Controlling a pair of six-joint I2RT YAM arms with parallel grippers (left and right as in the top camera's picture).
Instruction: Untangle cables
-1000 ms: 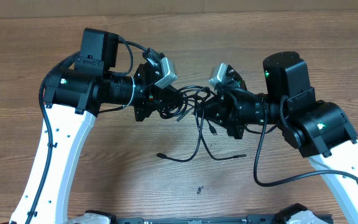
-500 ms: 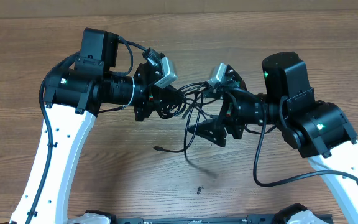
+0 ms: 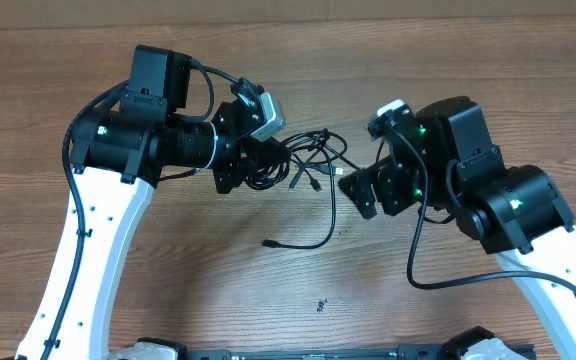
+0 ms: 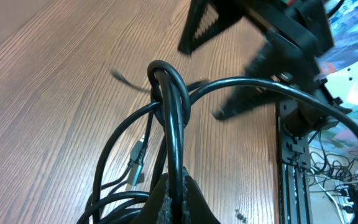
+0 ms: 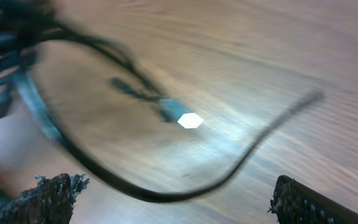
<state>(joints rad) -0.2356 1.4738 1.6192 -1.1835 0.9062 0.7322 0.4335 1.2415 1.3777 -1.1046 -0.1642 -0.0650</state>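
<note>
My left tool (image 3: 260, 166) is closed on the cables (image 3: 306, 160). In the overhead view they make a small black tangle at the upper middle of the frame, right at my tool's tip. From my left wrist camera the cords come up out of the pinch at the bottom centre. They rise in a bunch to a tight bend near the middle of the frame. Wider loops spread off to the right and down the left side, clear of the tabletop (image 3: 468, 60). One small plug (image 4: 137, 159) hangs in the left loop.

From the tangle one long strand (image 3: 330, 215) drops toward the lower middle of the overhead frame. It hangs above the wood and curls left to its plug end (image 3: 268, 243).

My right tool (image 3: 365, 187) stands with its fingers spread wide and nothing between them. It sits right of centre in the overhead frame, near the tangle but apart from it. My right wrist picture is blurred. It shows my two fingertips (image 5: 50, 194) at the bottom corners. Between them lies bare wood, with a dark cord curving across it and a pale, silvery connector (image 5: 174, 113) near the middle. I cannot tell which cord that connector belongs to.
</note>
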